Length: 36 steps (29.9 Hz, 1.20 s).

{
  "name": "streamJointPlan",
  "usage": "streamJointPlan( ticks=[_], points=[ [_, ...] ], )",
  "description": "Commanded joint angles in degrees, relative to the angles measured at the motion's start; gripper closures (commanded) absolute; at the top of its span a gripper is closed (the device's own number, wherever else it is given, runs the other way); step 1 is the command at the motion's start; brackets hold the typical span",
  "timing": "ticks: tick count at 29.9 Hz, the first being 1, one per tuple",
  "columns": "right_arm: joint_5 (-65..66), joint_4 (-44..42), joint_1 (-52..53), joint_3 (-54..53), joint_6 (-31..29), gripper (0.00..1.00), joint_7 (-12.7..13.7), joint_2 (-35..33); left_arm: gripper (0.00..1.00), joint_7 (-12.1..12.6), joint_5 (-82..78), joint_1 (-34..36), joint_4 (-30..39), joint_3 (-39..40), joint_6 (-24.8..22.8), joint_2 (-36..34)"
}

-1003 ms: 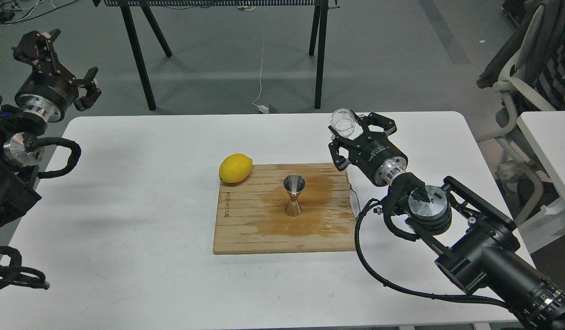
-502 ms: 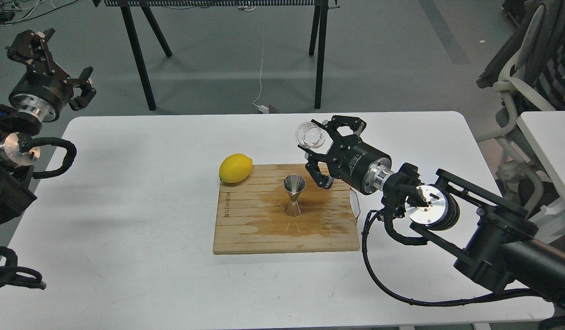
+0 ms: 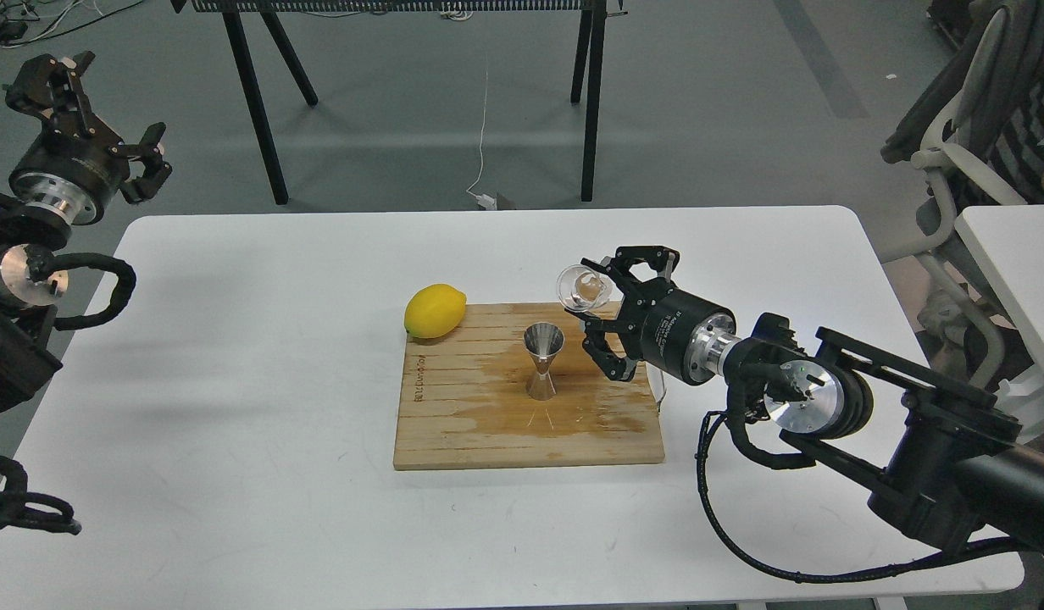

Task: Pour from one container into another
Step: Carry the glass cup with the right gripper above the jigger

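Note:
The steel jigger [image 3: 543, 363] stands upright in the middle of a wooden board [image 3: 454, 424], on a wet stain. Just up and to the right of the jigger's mouth hangs the tiny clear glass cup [image 3: 581, 288], tilted on its side with its mouth facing left. My right gripper [image 3: 596, 307] is shut on the cup, its arm reaching in from the lower right. Far off at the upper left, beyond the table's edge, my left gripper [image 3: 86, 97] is raised with its fingers spread and nothing between them.
A yellow lemon [image 3: 435, 311] lies at the board's far left corner. The board rests on a white table [image 3: 234, 407]. Black trestle legs [image 3: 259, 93] stand behind the table, and a chair [image 3: 954, 135] and second table are at the right.
My right gripper carried the glass cup left toward the jigger, tipping it over. The left arm drifted slightly left.

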State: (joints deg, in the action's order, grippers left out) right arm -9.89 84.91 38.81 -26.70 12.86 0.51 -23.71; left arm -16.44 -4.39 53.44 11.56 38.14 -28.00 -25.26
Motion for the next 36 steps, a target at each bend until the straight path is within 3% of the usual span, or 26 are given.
streamJointPlan(
  ticks=[1,14,36],
  points=[
    [2.1,0.0,1.5,2.5,1.3,0.69,0.0,0.0,0.00,0.0,0.0,0.0,0.0,0.0,0.0,-0.2],
    [4.5,0.0,2.9,4.2,1.6,0.69,1.5,-0.2,0.00,0.0,0.0,0.0,0.0,0.2,0.0,-0.3],
    [8.2,-0.4,11.5,13.2,4.2,0.69,1.7,-0.2,0.00,-0.2,0.1,0.0,0.0,0.3,0.0,-0.3]
  ],
)
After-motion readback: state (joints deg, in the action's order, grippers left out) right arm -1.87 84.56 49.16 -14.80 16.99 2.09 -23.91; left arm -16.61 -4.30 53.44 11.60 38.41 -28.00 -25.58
